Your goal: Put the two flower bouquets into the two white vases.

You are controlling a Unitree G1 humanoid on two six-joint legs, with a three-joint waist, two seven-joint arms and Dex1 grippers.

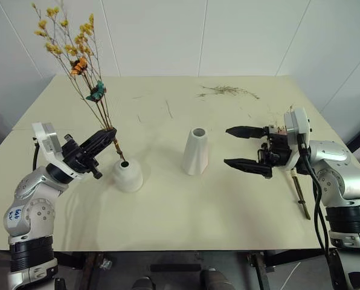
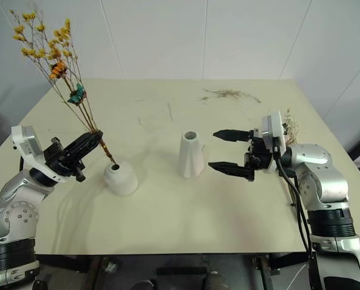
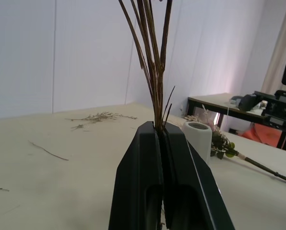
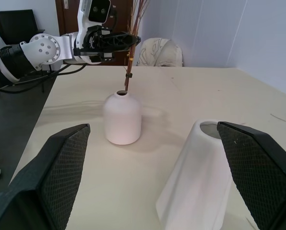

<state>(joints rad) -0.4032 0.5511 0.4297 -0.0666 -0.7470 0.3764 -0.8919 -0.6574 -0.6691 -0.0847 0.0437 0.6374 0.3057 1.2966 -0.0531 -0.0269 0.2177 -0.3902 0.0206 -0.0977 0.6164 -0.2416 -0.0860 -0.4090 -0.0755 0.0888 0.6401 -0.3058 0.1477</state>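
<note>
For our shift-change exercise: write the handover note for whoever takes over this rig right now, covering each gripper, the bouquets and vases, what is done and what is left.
Left gripper: shut on the yellow bouquet, stem ends at the mouth of the squat vase; whether they are inside is unclear.
Right gripper: open, empty, pointing at the tall vase.
Pink bouquet: lying on the table behind the right gripper, untouched.
Done: yellow bouquet lifted and brought to the squat vase.
Left: seat and release it, then put the pink bouquet into the tall vase.

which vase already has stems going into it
The short domed vase by the left gripper: the yellow bouquet's stems reach its hole. The tall cone vase stands empty.
</note>
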